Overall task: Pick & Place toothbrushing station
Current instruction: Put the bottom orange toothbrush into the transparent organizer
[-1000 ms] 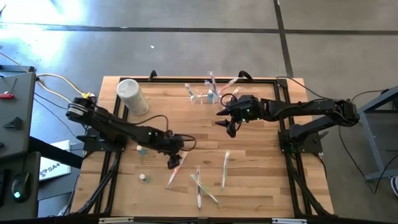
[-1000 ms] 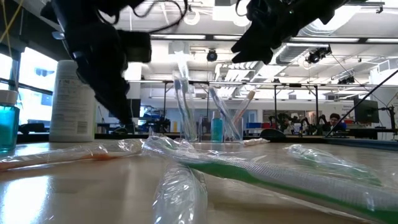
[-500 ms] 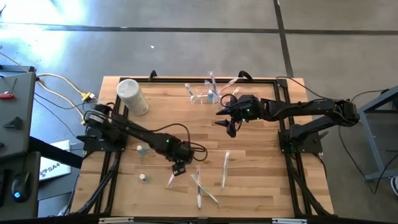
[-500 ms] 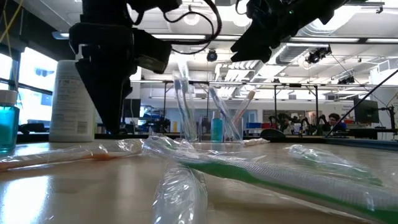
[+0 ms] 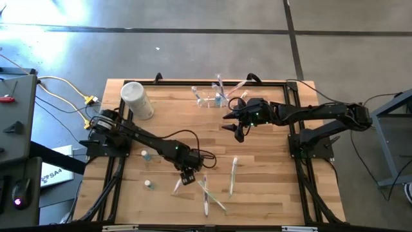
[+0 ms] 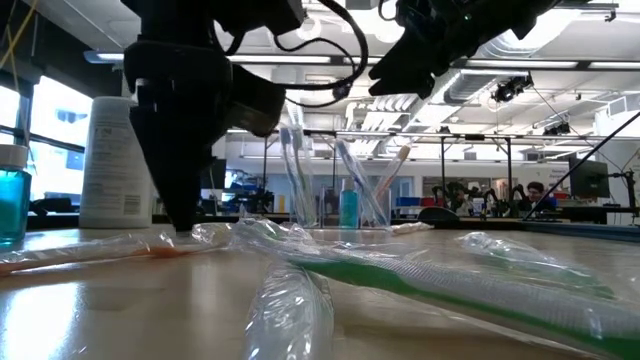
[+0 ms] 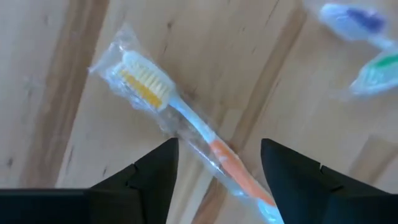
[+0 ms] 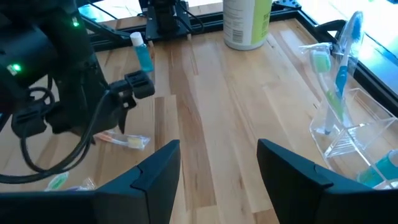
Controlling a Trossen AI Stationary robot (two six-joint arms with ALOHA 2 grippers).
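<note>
The left gripper (image 5: 186,178) is pointing down, jaws open astride a wrapped orange toothbrush (image 7: 186,127) at lower centre. The right gripper (image 5: 235,128) is hovering open-jawed just below the toothbrushing station (image 5: 211,99), upper centre.

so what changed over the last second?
The left gripper swung from mid-table toward the near edge and came down over the wrapped orange toothbrush, fingers astride it, not yet gripping. The right gripper stayed hovering near the clear toothbrush holder; the loose toothbrushes and white canister did not move.
</note>
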